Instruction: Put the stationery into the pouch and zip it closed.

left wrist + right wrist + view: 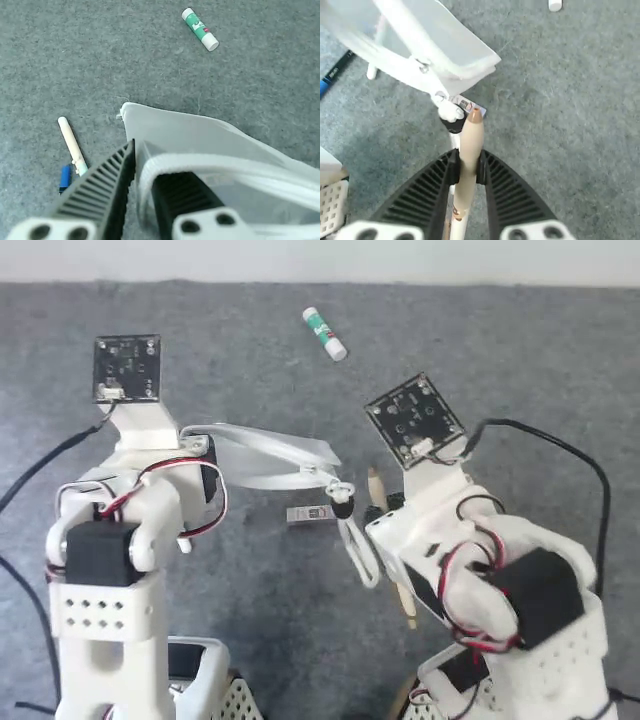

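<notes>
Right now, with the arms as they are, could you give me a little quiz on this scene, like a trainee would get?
1. Pick one. What is the right gripper holding?
A) a ruler
B) a beige pencil
C) a pair of scissors

2. True or false: the green and white glue stick lies inside the pouch.

3. Fill the gap: the left gripper is shut on the edge of the ____.

Key
1. B.
2. False. It lies on the grey surface, apart from the pouch.
3. pouch.
</notes>
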Robot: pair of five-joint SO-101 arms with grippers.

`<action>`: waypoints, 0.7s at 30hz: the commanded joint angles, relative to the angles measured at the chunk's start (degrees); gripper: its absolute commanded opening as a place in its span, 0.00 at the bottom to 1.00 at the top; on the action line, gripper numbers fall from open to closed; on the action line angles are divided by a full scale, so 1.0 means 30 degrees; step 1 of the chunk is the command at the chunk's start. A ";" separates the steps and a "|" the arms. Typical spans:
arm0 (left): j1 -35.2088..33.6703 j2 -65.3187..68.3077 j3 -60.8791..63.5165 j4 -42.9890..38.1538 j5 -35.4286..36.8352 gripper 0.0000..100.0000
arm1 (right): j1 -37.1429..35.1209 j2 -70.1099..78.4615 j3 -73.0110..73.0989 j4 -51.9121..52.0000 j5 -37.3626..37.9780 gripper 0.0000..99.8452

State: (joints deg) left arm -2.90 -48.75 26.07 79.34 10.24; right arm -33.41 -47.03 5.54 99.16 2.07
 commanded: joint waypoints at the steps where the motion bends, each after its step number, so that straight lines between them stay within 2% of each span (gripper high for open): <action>1: -0.0088 -0.0029 -0.0542 -0.0586 0.1289 0.01 | -0.0103 -0.0747 -0.2139 -0.0308 -0.1407 0.01; 6: -0.0176 0.0029 -0.0308 -0.1026 0.1963 0.01 | -0.0278 -0.0806 -0.3722 -0.1421 -0.5187 0.01; 10: -0.0791 0.0029 -0.0161 -0.1172 0.1963 0.01 | -0.1949 -0.0806 -0.3722 -0.2681 -0.7414 0.01; 15: -0.1289 0.0029 0.0103 -0.1143 0.1963 0.01 | -0.3824 -0.0806 -0.3751 -0.4352 -0.8879 0.01; 21: -0.1231 -0.0029 0.0132 -0.1143 0.1934 0.01 | -0.3941 -0.0806 -0.3751 -0.6930 -0.9260 0.01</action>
State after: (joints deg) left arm -6.33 -48.75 27.74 77.93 15.34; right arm -44.57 -48.53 -2.73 82.64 -24.92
